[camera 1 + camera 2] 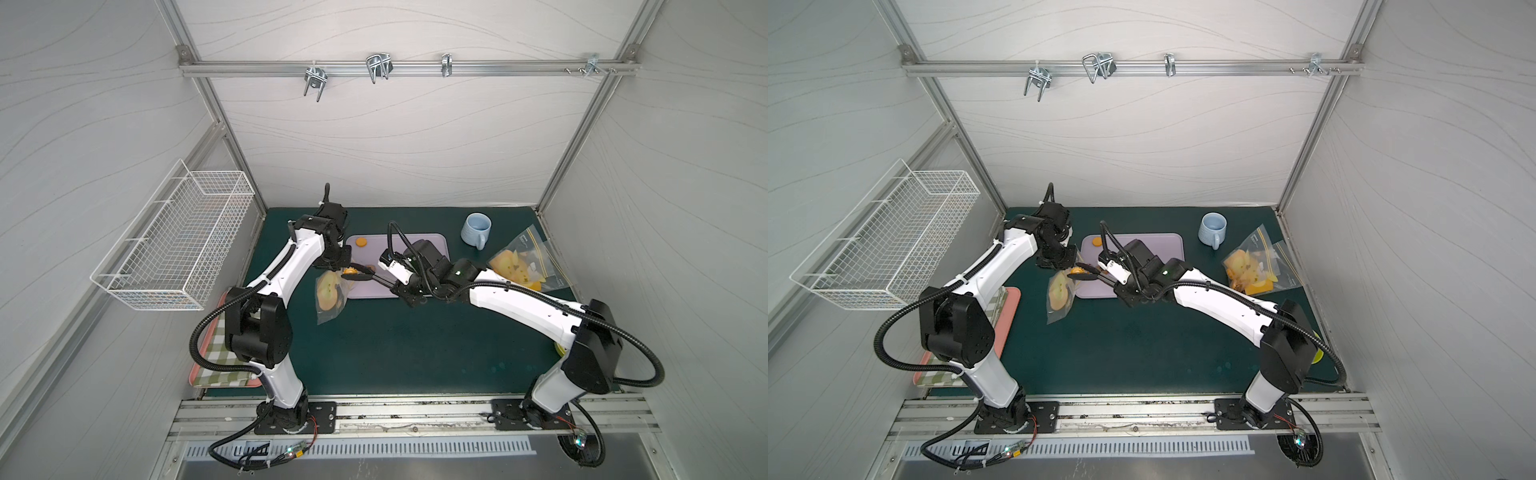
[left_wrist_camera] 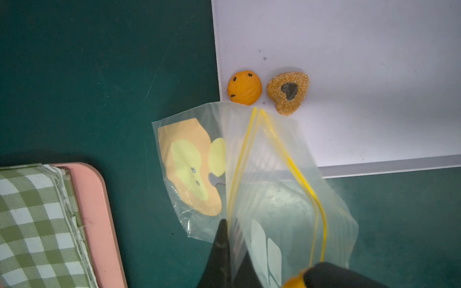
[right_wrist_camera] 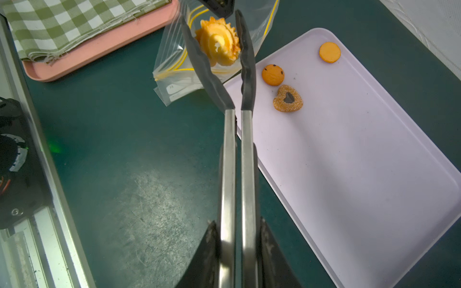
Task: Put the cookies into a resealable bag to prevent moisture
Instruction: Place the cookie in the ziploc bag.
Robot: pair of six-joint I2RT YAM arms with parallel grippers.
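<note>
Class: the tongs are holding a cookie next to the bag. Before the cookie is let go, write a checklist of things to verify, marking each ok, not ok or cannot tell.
1. Left gripper clamps the bag at its rim: ok.
2. Bag mouth open, yellow zip strips apart: ok.
3. Swirl cookie pinched between the tips of the tongs: ok.
4. Right gripper shut on the tongs' handles: ok.
5. Swirl cookie inside the mouth, not just beside it: cannot tell.
6. Tray emptied: not ok; plain round cookie, dotted cookie and heart cookie lie on it.

Four unbagged cookies [image 3: 273, 75], two resealable bags [image 2: 274, 187], two trays [image 3: 374, 174], one mug [image 1: 476, 232], one tongs [image 3: 237, 149], one basket [image 1: 174, 241].
</note>
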